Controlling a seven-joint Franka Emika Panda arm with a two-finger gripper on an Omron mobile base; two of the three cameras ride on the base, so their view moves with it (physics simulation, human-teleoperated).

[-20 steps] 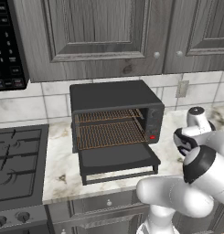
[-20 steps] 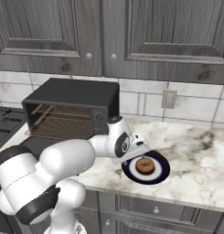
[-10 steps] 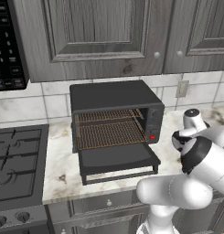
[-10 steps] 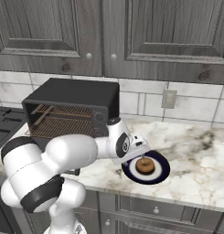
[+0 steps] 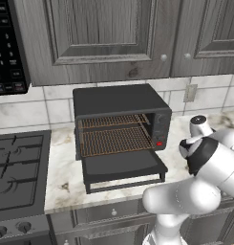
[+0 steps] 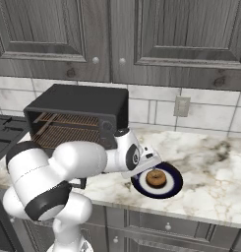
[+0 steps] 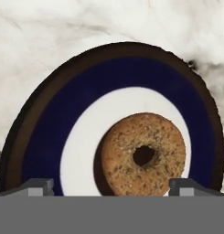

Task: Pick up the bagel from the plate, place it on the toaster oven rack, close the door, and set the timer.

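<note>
A brown seeded bagel [image 7: 143,153] lies on the white inner ring of the round navy plate [image 7: 109,77], toward its right side. My gripper [image 7: 111,186] hangs open just above it, one fingertip [image 7: 38,185] on each side of the bagel and not touching it. In the right base view the hand reaches over the left edge of the plate [image 6: 174,177], where the bagel [image 6: 155,178] lies. The black toaster oven [image 5: 121,115] stands to the left with its door [image 5: 123,167] dropped flat and the copper rack [image 5: 116,139] bare inside.
A black microwave [image 5: 6,48] hangs at the upper left and a gas stove [image 5: 18,167] lies left of the oven. A wall outlet [image 6: 182,106] sits behind the plate. Bare marble counter [image 6: 215,167] stretches right of the plate. Grey cabinets hang overhead.
The arm's elbow has swung and the hand has settled slightly lower over the plate. The jaws have stayed open. The bagel, plate and oven have not moved.
</note>
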